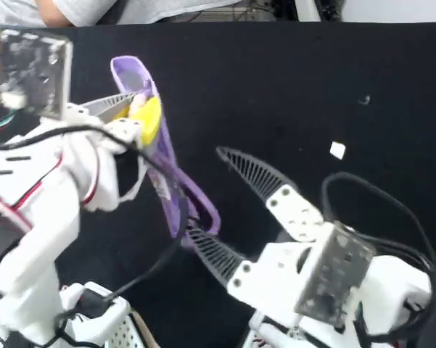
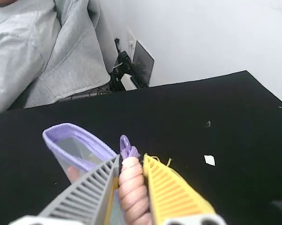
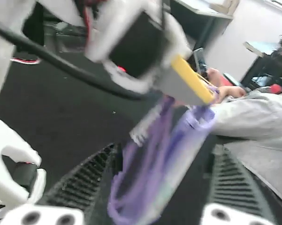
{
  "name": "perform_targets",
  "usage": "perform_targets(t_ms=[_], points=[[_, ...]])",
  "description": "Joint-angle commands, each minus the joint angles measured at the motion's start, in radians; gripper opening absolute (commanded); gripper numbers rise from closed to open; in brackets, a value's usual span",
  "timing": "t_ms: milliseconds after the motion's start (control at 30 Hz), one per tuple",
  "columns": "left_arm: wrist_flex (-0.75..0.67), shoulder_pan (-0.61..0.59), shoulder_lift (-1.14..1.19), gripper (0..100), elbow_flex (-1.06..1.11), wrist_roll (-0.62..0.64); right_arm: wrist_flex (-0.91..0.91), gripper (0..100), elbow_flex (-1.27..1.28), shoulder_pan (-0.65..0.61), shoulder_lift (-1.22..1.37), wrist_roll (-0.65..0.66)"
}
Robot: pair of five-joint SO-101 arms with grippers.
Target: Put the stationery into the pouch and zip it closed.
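Hanging edge-on over the black table [image 1: 312, 72], the purple pouch [image 1: 175, 199] is a slim sleeve with a ribbed purple rim and a see-through side [image 2: 72, 140]. The left gripper [image 1: 134, 105] pinches its far end, grey and yellow fingers narrowed on a pink ribbed piece [image 2: 131, 187] just below the pouch's pull loop [image 2: 125, 145]. The right gripper [image 1: 205, 190] stands wide, its black fingers [image 3: 98, 173] either side of the near end. A white scrap [image 1: 337, 150] lies well apart. A white wall [image 2: 201, 37] rises behind the table.
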Motion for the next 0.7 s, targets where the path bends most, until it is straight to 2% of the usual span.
perform_targets(t_ms=[0,133,367,467,567,667], points=[[-0.087,0.010,-0.009,3,0.039,0.044,-0.032,33.2,-0.062,-0.080,0.021,0.009],[-0.161,0.010,-0.009,3,0.120,0.092,-0.034,32.6,-0.120,-0.087,0.022,0.011],[-0.158,0.110,-0.011,3,0.148,0.095,0.051,32.6,-0.185,-0.081,0.018,0.009],[-0.158,0.145,-0.011,3,0.145,0.104,0.049,32.6,-0.136,0.002,0.018,0.002],[-0.158,0.145,-0.021,3,0.145,0.170,0.026,32.5,-0.062,0.091,0.013,-0.006],[-0.166,0.084,-0.075,3,0.153,0.232,-0.032,32.5,0.030,0.137,-0.035,-0.083]])
